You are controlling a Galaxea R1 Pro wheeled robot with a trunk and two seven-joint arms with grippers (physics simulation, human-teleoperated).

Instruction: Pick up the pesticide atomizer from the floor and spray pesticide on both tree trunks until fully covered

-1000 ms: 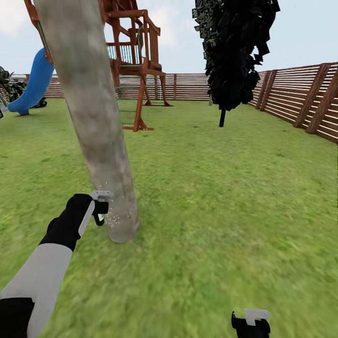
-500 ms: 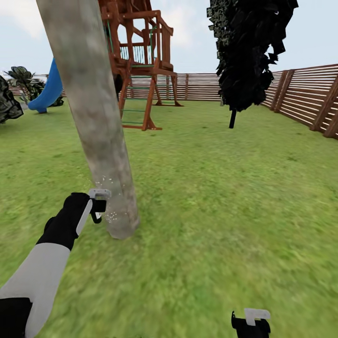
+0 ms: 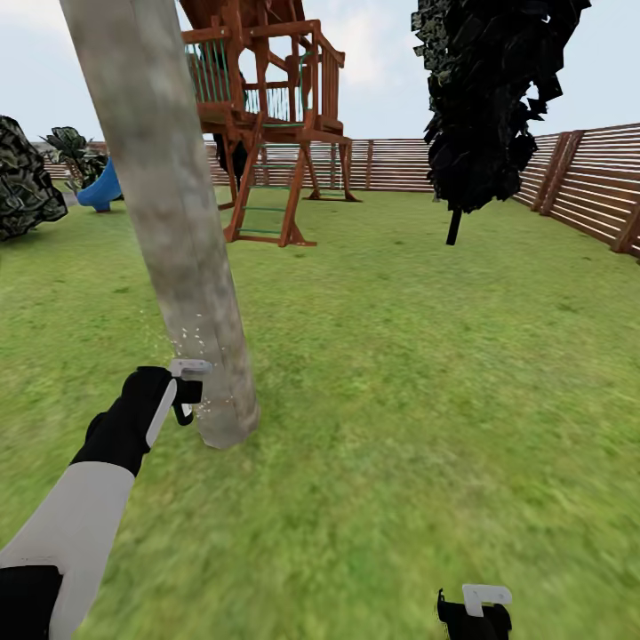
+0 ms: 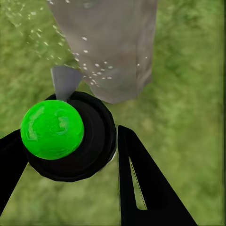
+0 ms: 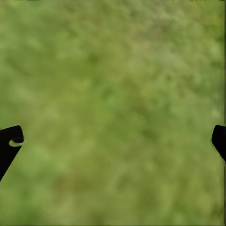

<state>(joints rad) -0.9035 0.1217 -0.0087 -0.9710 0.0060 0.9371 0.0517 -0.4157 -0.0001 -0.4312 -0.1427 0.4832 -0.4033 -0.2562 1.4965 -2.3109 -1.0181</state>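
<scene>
Holding the pesticide atomizer [image 4: 66,141], the left gripper [image 3: 182,391] sprays droplets onto the tree trunk [image 3: 178,240].

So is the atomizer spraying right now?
Yes. White droplets fly from the atomizer onto the trunk at its base; the left gripper holds it there.

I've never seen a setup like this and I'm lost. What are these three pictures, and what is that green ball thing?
These are simulator renders from a two-armed wheeled robot in a garden. The head camera looks down over the lawn: its left gripper holds a spray bottle close to a thick tree trunk, with white spray droplets flying at it. The left wrist camera looks along that gripper's fingers; the green ball is on the bottle. The right wrist camera shows the right gripper open over bare grass. Behind stand a playset and fence.
</scene>
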